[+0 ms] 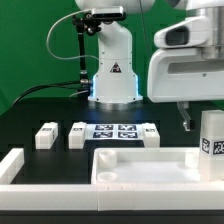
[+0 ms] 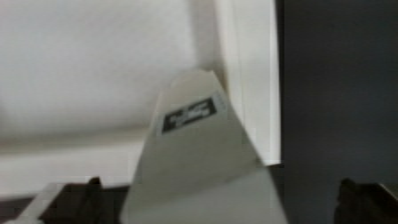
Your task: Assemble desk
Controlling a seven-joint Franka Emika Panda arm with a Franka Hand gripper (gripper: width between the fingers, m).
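The white desk tabletop (image 1: 140, 168) lies flat at the front, rim up. One white tagged leg (image 1: 210, 146) stands upright at its corner on the exterior view's right. My gripper (image 1: 206, 124) is open and straddles the top of this leg. One dark finger (image 1: 186, 118) shows beside the leg, apart from it. In the wrist view the leg (image 2: 196, 140) rises between my gripper's (image 2: 217, 205) two fingertips (image 2: 80, 200), with a gap on each side. The tabletop (image 2: 89, 70) lies below. Two loose legs (image 1: 46, 135) (image 1: 78, 134) lie at the left, and another (image 1: 150, 135) lies right of the marker board.
The marker board (image 1: 115, 130) lies on the black table behind the tabletop. A long white border bar (image 1: 12, 166) lies at the exterior view's left. The robot base (image 1: 112, 75) stands at the back centre, against a green backdrop.
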